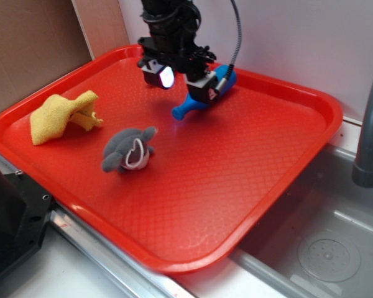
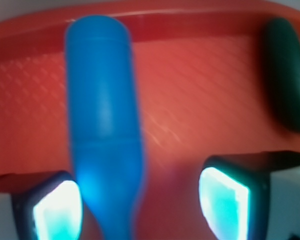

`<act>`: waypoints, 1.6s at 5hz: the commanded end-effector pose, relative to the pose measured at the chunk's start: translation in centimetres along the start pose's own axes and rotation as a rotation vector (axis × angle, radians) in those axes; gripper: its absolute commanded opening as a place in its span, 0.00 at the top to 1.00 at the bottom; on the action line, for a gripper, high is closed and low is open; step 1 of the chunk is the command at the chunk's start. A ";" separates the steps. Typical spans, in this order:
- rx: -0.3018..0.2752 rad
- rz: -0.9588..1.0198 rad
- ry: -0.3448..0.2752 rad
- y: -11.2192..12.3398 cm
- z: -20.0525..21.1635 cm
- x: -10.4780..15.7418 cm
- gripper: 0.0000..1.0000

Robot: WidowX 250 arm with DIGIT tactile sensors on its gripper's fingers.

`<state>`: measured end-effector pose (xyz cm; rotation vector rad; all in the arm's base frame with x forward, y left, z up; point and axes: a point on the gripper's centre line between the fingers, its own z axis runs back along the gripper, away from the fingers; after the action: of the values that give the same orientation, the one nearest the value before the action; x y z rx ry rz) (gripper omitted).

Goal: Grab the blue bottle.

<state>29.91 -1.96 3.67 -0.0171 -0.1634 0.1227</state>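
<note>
The blue bottle (image 1: 196, 103) lies on its side on the red tray (image 1: 236, 161) near the far rim, neck toward the front left. My gripper (image 1: 183, 81) hovers just above it with the jaws wide apart. In the wrist view the bottle (image 2: 105, 130) runs between the two glowing pads (image 2: 57, 212), close to the left pad, with a wide gap to the right pad. A dark green capsule-shaped object (image 2: 288, 75) lies at the upper right of the wrist view; it is hidden behind the arm in the exterior view.
A grey plush toy (image 1: 129, 151) lies mid-tray. A yellow cloth (image 1: 62, 116) lies at the tray's left. A sink basin (image 1: 326, 242) and a grey faucet pipe (image 1: 370, 130) are to the right. A wall stands behind the tray.
</note>
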 end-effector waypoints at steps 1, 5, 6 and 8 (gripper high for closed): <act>-0.029 -0.050 -0.020 -0.1 0.0 2.7 0.00; 0.053 -0.023 0.043 -0.2 4.2 0.8 1.00; -0.056 0.001 0.131 0.6 8.2 -1.5 1.00; -0.109 0.061 0.160 0.9 14.0 -7.0 1.00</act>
<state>20.11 -1.85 15.40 -0.1312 0.0265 0.1734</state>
